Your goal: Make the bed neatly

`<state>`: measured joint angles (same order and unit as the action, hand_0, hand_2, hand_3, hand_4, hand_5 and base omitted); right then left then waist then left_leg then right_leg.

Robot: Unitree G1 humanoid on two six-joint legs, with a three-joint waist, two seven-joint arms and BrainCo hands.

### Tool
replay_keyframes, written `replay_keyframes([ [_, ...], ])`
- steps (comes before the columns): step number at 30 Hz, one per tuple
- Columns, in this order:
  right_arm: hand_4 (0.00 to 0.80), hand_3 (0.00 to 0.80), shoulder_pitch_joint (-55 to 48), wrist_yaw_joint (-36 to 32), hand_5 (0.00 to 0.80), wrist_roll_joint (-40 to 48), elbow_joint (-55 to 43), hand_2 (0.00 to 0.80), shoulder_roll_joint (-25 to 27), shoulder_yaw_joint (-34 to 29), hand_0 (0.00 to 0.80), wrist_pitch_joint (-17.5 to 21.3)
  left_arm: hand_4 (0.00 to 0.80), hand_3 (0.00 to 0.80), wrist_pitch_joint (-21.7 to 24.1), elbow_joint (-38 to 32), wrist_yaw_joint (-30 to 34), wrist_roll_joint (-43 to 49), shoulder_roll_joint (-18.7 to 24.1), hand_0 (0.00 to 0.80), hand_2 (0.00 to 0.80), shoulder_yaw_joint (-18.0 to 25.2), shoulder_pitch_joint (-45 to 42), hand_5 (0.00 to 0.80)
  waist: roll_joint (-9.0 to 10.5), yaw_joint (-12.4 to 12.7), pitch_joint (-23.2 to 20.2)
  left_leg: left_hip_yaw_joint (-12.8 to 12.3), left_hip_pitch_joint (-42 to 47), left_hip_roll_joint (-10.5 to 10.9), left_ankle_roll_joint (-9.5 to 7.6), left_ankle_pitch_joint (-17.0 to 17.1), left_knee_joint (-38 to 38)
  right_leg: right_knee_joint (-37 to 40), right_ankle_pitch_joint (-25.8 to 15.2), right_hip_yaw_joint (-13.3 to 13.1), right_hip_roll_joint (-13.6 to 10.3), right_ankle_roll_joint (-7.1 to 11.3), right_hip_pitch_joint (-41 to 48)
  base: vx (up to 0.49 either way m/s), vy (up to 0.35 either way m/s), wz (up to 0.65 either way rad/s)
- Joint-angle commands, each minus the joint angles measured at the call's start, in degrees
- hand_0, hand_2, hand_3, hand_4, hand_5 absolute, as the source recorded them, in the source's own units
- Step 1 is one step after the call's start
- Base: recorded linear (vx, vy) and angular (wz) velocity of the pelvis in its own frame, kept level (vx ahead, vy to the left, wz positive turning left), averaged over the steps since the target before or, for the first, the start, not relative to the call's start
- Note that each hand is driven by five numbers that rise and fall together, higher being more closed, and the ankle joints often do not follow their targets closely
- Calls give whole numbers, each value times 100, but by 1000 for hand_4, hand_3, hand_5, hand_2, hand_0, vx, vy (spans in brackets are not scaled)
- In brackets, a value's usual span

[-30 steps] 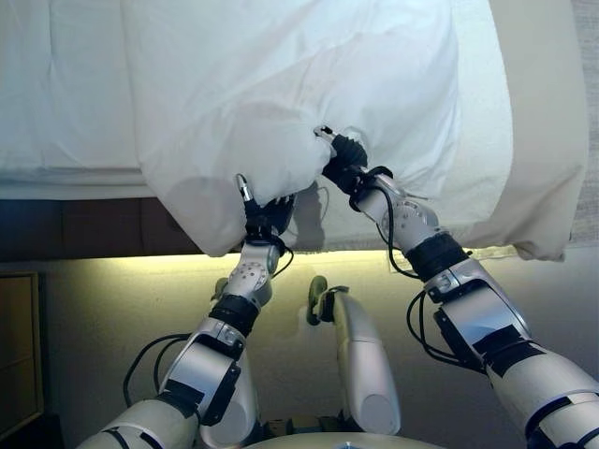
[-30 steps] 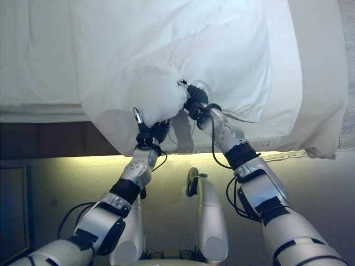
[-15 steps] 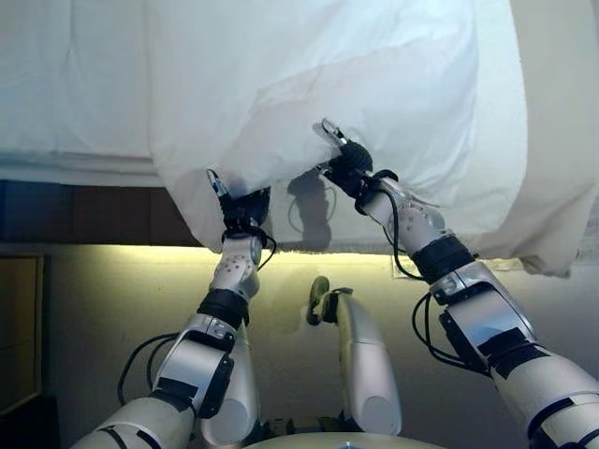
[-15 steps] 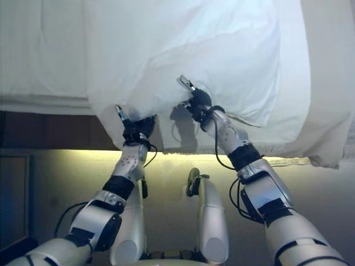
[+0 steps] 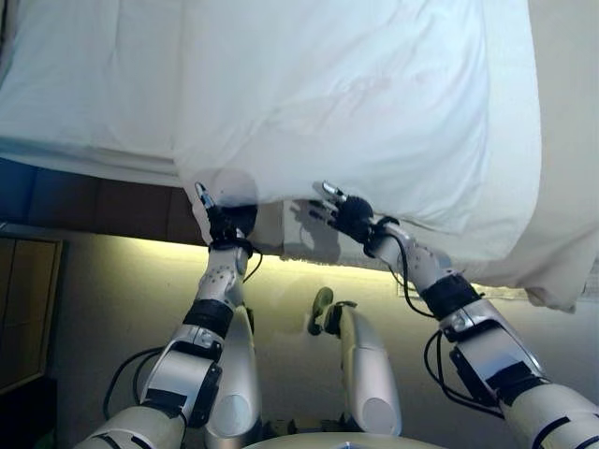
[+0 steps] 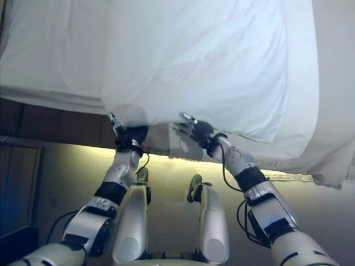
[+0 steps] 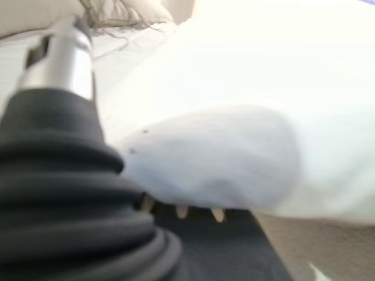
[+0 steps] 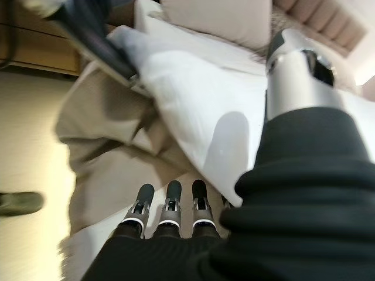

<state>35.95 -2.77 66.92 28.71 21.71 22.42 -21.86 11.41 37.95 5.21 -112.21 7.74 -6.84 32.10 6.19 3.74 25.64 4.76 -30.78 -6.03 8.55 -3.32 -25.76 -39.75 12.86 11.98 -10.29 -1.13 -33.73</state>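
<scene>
A white duvet (image 5: 356, 103) lies spread over the bed, and its near edge hangs just over the bed's front. My left hand (image 5: 227, 221) is at that edge, left of centre, with its thumb up against the cloth. In the left wrist view the duvet (image 7: 222, 158) bulges over the fingers and hides most of them. My right hand (image 5: 354, 218) is at the edge further right. In the right wrist view its fingers (image 8: 168, 202) are straight and hold nothing, with the duvet (image 8: 193, 105) just past them.
A white sheet (image 5: 84, 94) covers the bed to the left of the duvet. A beige cover (image 5: 562, 140) hangs off the right side. The dark bed base (image 5: 103, 206) runs below the edge. A wooden cabinet (image 5: 28, 309) stands at lower left. Pillows (image 8: 222, 20) lie at the bed's far end.
The bunched-up duvet edge has flattened and come down to the bed's front. My right hand has opened and let go of it. My right hand is lower. The camera has shifted.
</scene>
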Motion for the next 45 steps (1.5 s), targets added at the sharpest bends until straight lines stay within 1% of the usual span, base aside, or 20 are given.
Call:
replay_keyframes([
  [1, 0, 0, -577, -422, 0, -35, -409, 0, 11, -174, 0, -364, 0, 0, 341, -208, 371, -79, 525, 0, 0, 594, -444, 0, 61, 56, -606, -402, 134, 93, -439, -147, -73, 1079, -653, -110, -139, 457, 429, 1, 64, 4],
  [5, 0, 0, -1124, -729, 0, -194, -523, 0, 97, -72, 0, -784, 0, 0, 364, -127, 421, -79, 701, 0, 0, 798, -623, 0, 120, 4, -676, -405, 316, 81, -409, -171, 3, 1231, -645, -97, -124, 478, 639, -22, 58, 0],
  [6, 0, 0, -1226, -834, 0, -274, -511, 0, 121, -50, 0, -849, 0, 0, 367, -101, 447, -79, 724, 0, 0, 843, -662, 0, 137, -4, -673, -431, 300, 92, -432, -18, 43, 1321, -793, -56, -138, 434, 650, -91, 67, -3],
  [7, 0, 0, -1299, -943, 0, -316, -482, 0, 136, -31, 0, -985, 0, 0, 386, -75, 463, -79, 742, 0, 0, 879, -698, 0, 146, -11, -690, -431, 337, 91, -428, -20, 57, 1355, -796, -55, -135, 438, 694, -79, 69, -4],
  [11, 0, 0, -1742, -1578, 0, -823, -147, 0, 279, 19, 0, -1197, 0, 0, 151, 274, 655, -79, 883, 0, 0, 1176, -884, 0, 144, -32, -800, -454, 590, 98, -420, -69, 118, 1482, -751, -44, -155, 454, 987, 51, 66, -1],
  [12, 0, 0, -1835, -1805, 0, -1144, 10, 0, 303, 1, 0, -1222, 0, 0, 73, 403, 729, -79, 923, 0, 0, 1255, -915, 0, 142, -34, -833, -456, 630, 102, -421, -79, 119, 1497, -741, -38, -161, 452, 1043, 76, 55, -2],
  [13, 0, 0, -1899, -1967, 0, -1498, 166, 0, 333, -13, 0, -1177, 0, 0, 13, 509, 780, -79, 961, 0, 0, 1319, -938, 0, 140, -33, -855, -459, 659, 104, -421, -102, 102, 1495, -725, -35, -165, 450, 1082, 95, 49, -3],
  [15, 0, 0, -2033, -2061, 0, -1799, 626, 0, 415, -110, 0, -1162, 0, 0, -126, 788, 859, -79, 1059, 0, 0, 1484, -972, 0, 126, -28, -901, -452, 751, 115, -433, -163, 54, 1488, -669, -35, -155, 433, 1212, 109, 47, -3],
  [20, 0, 0, -2528, -2400, 0, -2263, 1916, 0, 605, -660, 0, -846, 0, 0, -518, 1226, 1196, -79, 1268, 0, 0, 1865, -1270, 0, 83, 11, -936, -408, 862, 135, -489, -327, -123, 1352, -524, -69, -127, 390, 1382, 104, 43, 0],
  [21, 0, 0, -2628, -2505, 0, -2444, 2103, 0, 613, -757, 0, -725, 0, 0, -580, 1261, 1266, -79, 1292, 0, 0, 1931, -1339, 0, 77, 22, -930, -402, 873, 138, -500, -350, -143, 1325, -500, -74, -123, 387, 1398, 102, 39, -2],
  [23, 0, 0, -2784, -2612, 0, -2959, 2493, 0, 691, -909, 0, -332, 0, 0, -736, 1275, 1371, -79, 1380, 0, 0, 2056, -1479, 0, 63, 62, -906, -382, 848, 153, -517, -412, -245, 1229, -450, -82, -135, 384, 1404, 80, 27, -3],
  [25, 0, 0, -2855, -2582, 0, -2755, 2736, 0, 742, -1106, 0, -405, 0, 0, -853, 1237, 1372, -41, 1521, 0, 0, 2105, -1539, 0, 42, 100, -887, -361, 843, 167, -533, -449, -302, 1182, -418, -65, -149, 377, 1443, 80, 18, -1],
  [26, 0, 0, -2881, -2601, 0, -2795, 2811, 0, 741, -1193, 0, -374, 0, 0, -878, 1187, 1371, 34, 1546, 0, 0, 2133, -1572, 0, 33, 120, -873, -349, 845, 177, -541, -461, -310, 1180, -412, -59, -156, 383, 1460, 58, 11, -1],
  [27, 0, 0, -2915, -2603, 0, -2879, 2952, 0, 740, -1303, 0, -214, 0, 0, -918, 1100, 1407, 137, 1568, 0, 0, 2179, -1655, 0, 9, 162, -847, -330, 824, 199, -556, -474, -329, 1171, -414, -47, -174, 392, 1461, 0, 0, 0],
  [30, 0, 0, -2967, -2585, 0, -3130, 3108, 0, 668, -1460, 0, 118, 0, 0, -1032, 873, 1448, 348, 1540, 0, 0, 2352, -1941, 0, -56, 281, -797, -267, 759, 260, -565, -475, -369, 1177, -431, -17, -209, 413, 1470, 0, 0, 0],
  [32, 0, 0, -2972, -2543, 0, -3162, 3135, 0, 658, -1502, 0, 208, 0, 0, -1055, 787, 1437, 409, 1543, 0, 0, 2428, -2059, 0, -95, 333, -785, -241, 774, 288, -566, -464, -348, 1208, -442, 5, -229, 428, 1508, 13, 2, 2],
  [35, 0, 0, -2984, -2464, 0, -3138, 3105, 0, 624, -1653, 0, 210, 0, 0, -1232, 629, 1492, 610, 1502, 0, 0, 2650, -2428, 0, -199, 476, -784, -176, 850, 370, -564, -438, -257, 1356, -469, 79, -275, 459, 1671, 37, 5, 4],
  [39, 0, 0, -3082, -2448, 0, -3168, 3149, 0, 552, -1785, 0, 252, 0, 0, -1376, 679, 1507, 765, 1479, 0, 0, 2891, -2793, 0, -312, 621, -825, -103, 978, 441, -554, -399, -133, 1537, -512, 188, -344, 505, 1895, 48, 2, 16],
  [43, 0, 0, -3214, -2447, 0, -3188, 3248, 0, 497, -1895, 0, 387, 0, 0, -1510, 809, 1559, 781, 1587, 0, 0, 3216, -3037, 0, -390, 719, -908, -52, 1150, 478, -541, -358, 30, 1751, -556, 297, -394, 549, 2145, 49, -1, 19],
  [45, 0, 0, -3326, -2438, 0, -3145, 3227, 0, 475, -2014, 0, 392, 0, 0, -1643, 962, 1567, 824, 1765, 0, 0, 3547, -3204, 0, -431, 772, -1000, -16, 1301, 484, -527, -328, 163, 1905, -572, 355, -412, 578, 2342, 86, 3, 11],
])
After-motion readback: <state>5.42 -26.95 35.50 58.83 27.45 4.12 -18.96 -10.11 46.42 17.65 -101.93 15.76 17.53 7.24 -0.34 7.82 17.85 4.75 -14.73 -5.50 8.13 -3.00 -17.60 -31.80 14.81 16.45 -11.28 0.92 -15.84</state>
